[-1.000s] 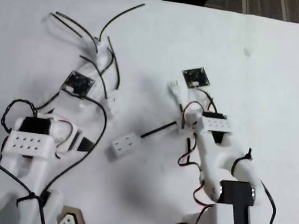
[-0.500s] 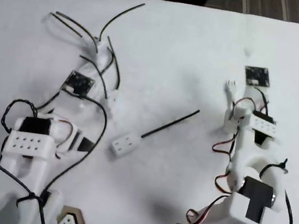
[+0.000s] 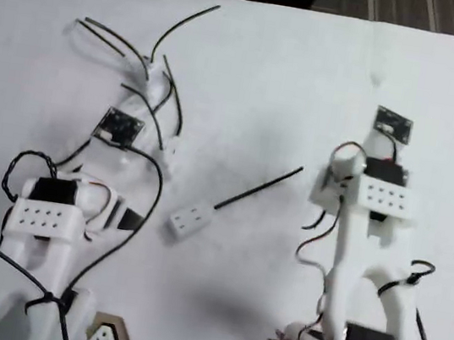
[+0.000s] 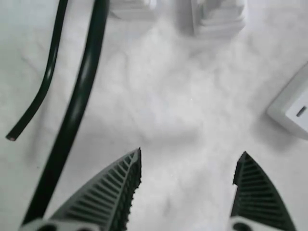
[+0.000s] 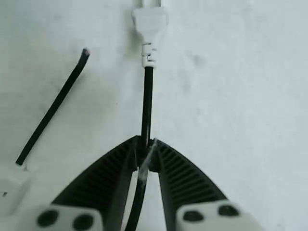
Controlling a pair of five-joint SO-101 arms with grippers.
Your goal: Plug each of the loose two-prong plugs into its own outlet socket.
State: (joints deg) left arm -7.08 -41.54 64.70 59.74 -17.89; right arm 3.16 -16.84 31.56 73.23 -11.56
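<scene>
Plugs all loose so far, none seated! Upper left of the high view, loose cords [image 3: 110, 36] sprawl on the table [image 3: 267, 73]. The left gripper [image 4: 190, 159] hangs spread wide, holding nothing. Centre frame, the outlet socket [image 3: 190, 218] shows no plug in it. Over right, the right gripper [image 5: 147, 144] is clenched on the cord of a white two-prong plug [image 5: 150, 19], well apart from that socket. Every insertion looks yet to come.
</scene>
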